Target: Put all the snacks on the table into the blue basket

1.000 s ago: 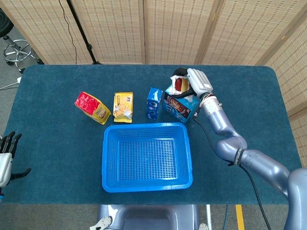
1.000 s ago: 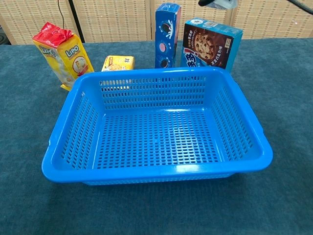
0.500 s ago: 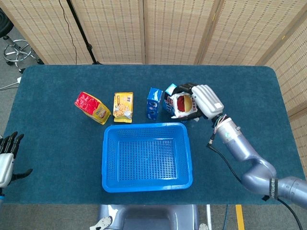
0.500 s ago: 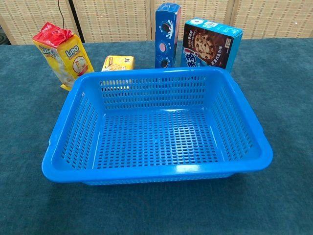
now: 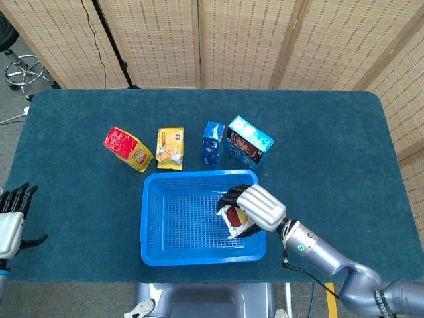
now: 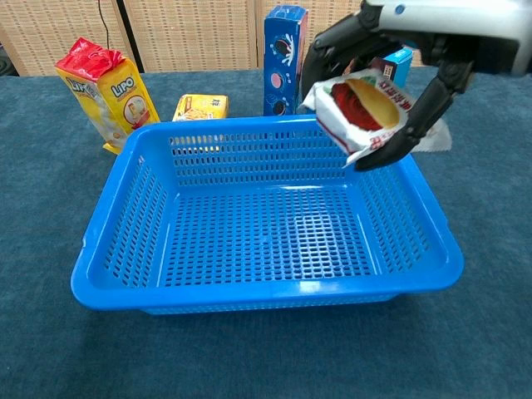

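I had the right hand (image 6: pixel 391 83) gripping the red-and-white snack bag (image 6: pixel 363 108) above the right side of the blue basket (image 5: pixel 159 248), which sat near the desk's front edge. My left hand (image 5: pixel 12 222) rested at the front-left corner, fingers spread, holding nothing. The yellow-red packet (image 5: pixel 127 148), yellow pouch (image 5: pixel 169 148), blue box (image 5: pixel 212 142) and cookie box (image 5: pixel 248 140) stood behind the basket.

Desk (image 5: pixel 331 132): dark teal carpet-like top, rounded corners. Blue basket (image 5: pixel 154 218) sits on it near front edge, centre. Behind basket, row left to right: red-yellow biscuit pack (image 5: pixel 128 149) tilted, small yellow pack (image 5: pixel 170 148) lying flat, blue cookie box (image 5: pixel 212 142) upright, chocolate-chip cookie box (image 5: pixel 249 140) upright, just beside it.
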`<move>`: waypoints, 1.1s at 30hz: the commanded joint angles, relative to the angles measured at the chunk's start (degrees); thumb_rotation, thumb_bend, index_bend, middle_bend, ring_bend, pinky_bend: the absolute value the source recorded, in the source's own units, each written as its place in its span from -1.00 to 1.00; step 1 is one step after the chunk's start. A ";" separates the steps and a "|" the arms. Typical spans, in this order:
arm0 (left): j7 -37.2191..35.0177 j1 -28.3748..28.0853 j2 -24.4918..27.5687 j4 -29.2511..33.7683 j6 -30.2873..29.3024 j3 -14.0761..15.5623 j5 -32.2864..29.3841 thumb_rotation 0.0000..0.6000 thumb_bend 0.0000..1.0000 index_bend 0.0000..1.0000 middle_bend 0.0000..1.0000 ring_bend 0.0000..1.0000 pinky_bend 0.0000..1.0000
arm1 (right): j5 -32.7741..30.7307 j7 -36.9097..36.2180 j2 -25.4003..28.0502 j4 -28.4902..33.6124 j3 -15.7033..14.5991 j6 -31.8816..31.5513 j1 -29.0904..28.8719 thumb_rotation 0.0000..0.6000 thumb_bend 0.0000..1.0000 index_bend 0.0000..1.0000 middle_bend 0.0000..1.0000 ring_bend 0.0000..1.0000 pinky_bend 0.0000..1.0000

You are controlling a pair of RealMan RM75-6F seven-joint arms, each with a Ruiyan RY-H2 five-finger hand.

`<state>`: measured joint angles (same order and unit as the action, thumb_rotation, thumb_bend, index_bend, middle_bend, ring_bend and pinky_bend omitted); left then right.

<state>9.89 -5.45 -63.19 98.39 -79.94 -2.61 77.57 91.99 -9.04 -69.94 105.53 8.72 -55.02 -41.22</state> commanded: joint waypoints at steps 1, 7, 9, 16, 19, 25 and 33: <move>-0.14 0.01 0.03 -0.06 0.05 0.01 -0.09 1.00 -1.00 -1.00 -1.00 -1.00 -1.00 | -3.57 3.25 -4.03 -1.09 -0.38 1.59 -0.69 1.00 -0.75 -0.27 -0.01 -0.29 -0.21; -0.60 -0.10 0.09 -0.26 0.39 0.04 -0.33 1.00 -1.00 -1.00 -1.00 -1.00 -1.00 | -9.95 2.53 -2.34 1.21 -1.14 10.67 -3.90 1.00 -1.00 -1.00 -0.98 -1.00 -0.89; -0.70 -0.14 0.11 -0.39 0.50 0.02 -0.46 1.00 -1.00 -1.00 -1.00 -1.00 -1.00 | -10.89 2.10 -1.47 2.49 -1.00 11.22 -4.13 1.00 -1.00 -1.00 -1.00 -1.00 -0.99; -1.92 -0.91 0.26 -0.98 1.66 -0.48 -0.93 1.00 -1.00 -1.00 -1.00 -1.00 -1.00 | -9.65 0.11 3.70 6.95 -0.39 6.92 -1.88 1.00 -1.00 -1.00 -1.00 -1.00 -1.00; -4.01 -1.50 0.84 -1.02 1.65 -1.20 -0.16 1.00 -1.00 -1.00 -1.00 -1.00 -1.00 | -7.96 -0.67 7.61 8.57 -0.32 2.73 0.61 1.00 -1.00 -1.00 -1.00 -1.00 -1.00; -10.19 -4.39 2.86 -3.29 1.62 -3.72 3.86 1.00 -1.00 -1.00 -1.00 -1.00 -1.00 | -3.17 1.12 14.41 5.47 -3.76 -8.55 9.20 1.00 -1.00 -1.00 -1.00 -1.00 -1.00; -10.96 -11.49 3.62 -6.98 7.28 -8.48 2.36 1.00 -1.00 -1.00 -1.00 -1.00 -1.00 | -3.08 -4.28 16.89 -0.46 -9.44 -17.89 19.93 1.00 -1.00 -1.00 -1.00 -1.00 -1.00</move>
<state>-1.40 -14.94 -59.74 92.57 -74.56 -9.76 80.61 88.65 -9.40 -54.37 107.46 1.58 -70.47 -24.43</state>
